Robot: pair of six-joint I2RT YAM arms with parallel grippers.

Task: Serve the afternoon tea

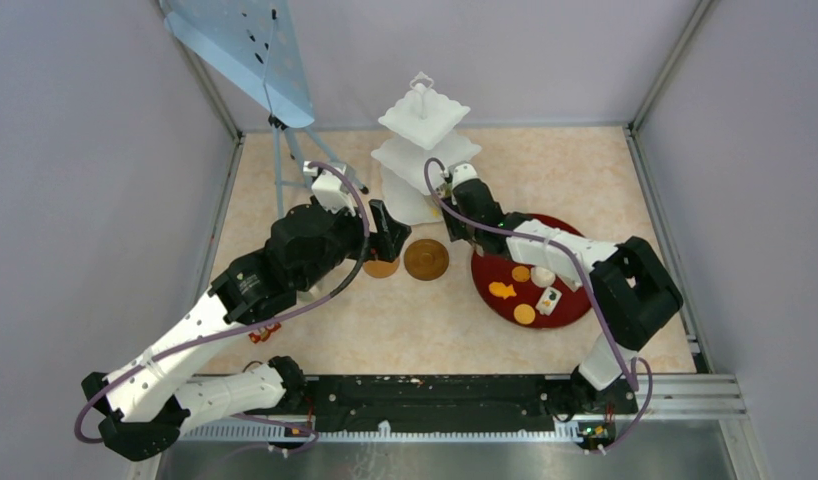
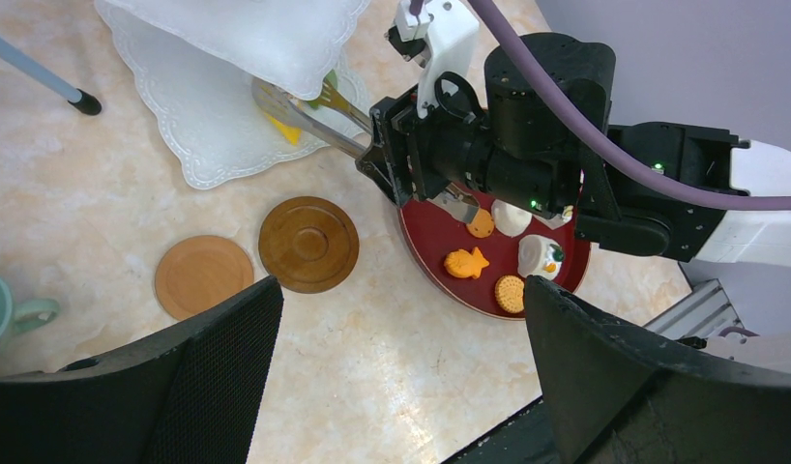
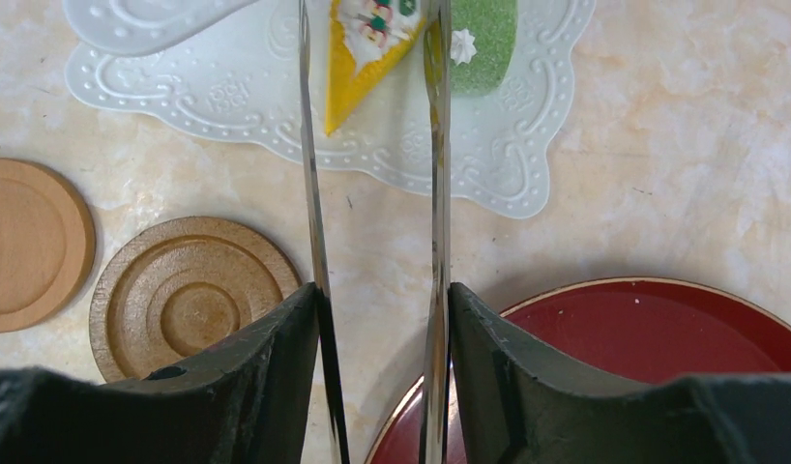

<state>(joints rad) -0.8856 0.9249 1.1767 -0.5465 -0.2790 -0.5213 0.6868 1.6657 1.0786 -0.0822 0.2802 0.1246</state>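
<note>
**While the Tongs Straddle the Wedge, Other Sweets Wait on the Tray**

Because the upper tiers overhang the lowest one, the tongs are judged to be used for their long reach. They are clamped in the right claw, whose fingers are pressed against both metal arms. In the right wrist view the tongs' long axis is laid from 6 to 12 o'clock, with the far ends over the lowest tier of the white stand.

The yellow wedge is seen lying on that tier between the two arms, which stand apart. Whether it is touched by them cannot be told. Its long axis is tilted from 1 to 7 o'clock, with the point toward 7 and the decorated broad end toward 1. The green round is set just beside it at 3 o'clock.

The orange fish and orange discs are found on the dark-red tray, so the serving is judged partly done. The left claw is held wide apart and empty above the table, with the teal cup at its 9 o'clock.
</note>
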